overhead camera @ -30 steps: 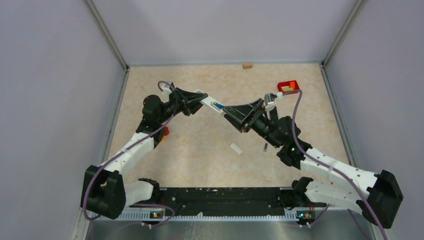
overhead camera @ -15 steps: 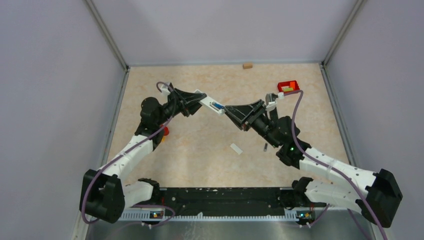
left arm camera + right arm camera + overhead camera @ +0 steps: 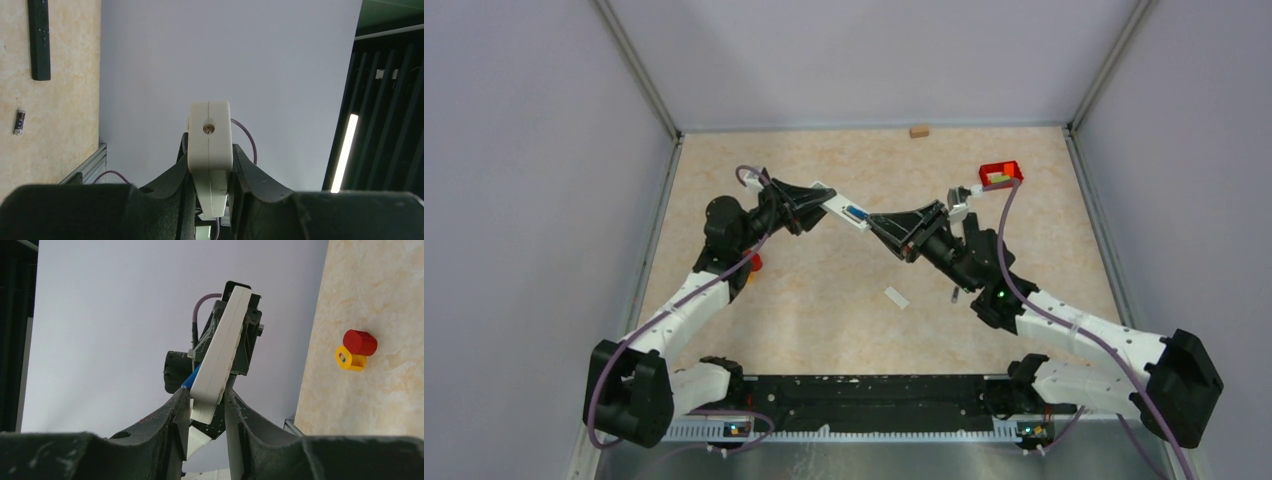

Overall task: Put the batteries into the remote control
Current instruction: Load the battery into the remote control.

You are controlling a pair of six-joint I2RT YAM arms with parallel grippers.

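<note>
My left gripper [image 3: 816, 203] is shut on one end of a white remote control [image 3: 842, 208] and holds it in the air above the table. It grips the remote's sides in the left wrist view [image 3: 210, 150]. A blue battery [image 3: 857, 213] sits in the remote's open bay. My right gripper [image 3: 873, 222] is closed round the remote's free end [image 3: 220, 360], with one finger against the blue battery [image 3: 192, 380]. A dark battery [image 3: 953, 294] lies on the table and also shows in the left wrist view [image 3: 19, 121]. The white cover plate [image 3: 896, 297] lies near it.
A black remote [image 3: 39, 40] lies on the table. A red box [image 3: 1000, 173] stands at the back right and a small wooden block [image 3: 918, 130] by the back wall. A red cylinder [image 3: 360, 342] and a yellow piece [image 3: 349, 360] lie under the left arm.
My right gripper has moved slightly left onto the remote's free end. The left gripper with the remote has barely moved.
</note>
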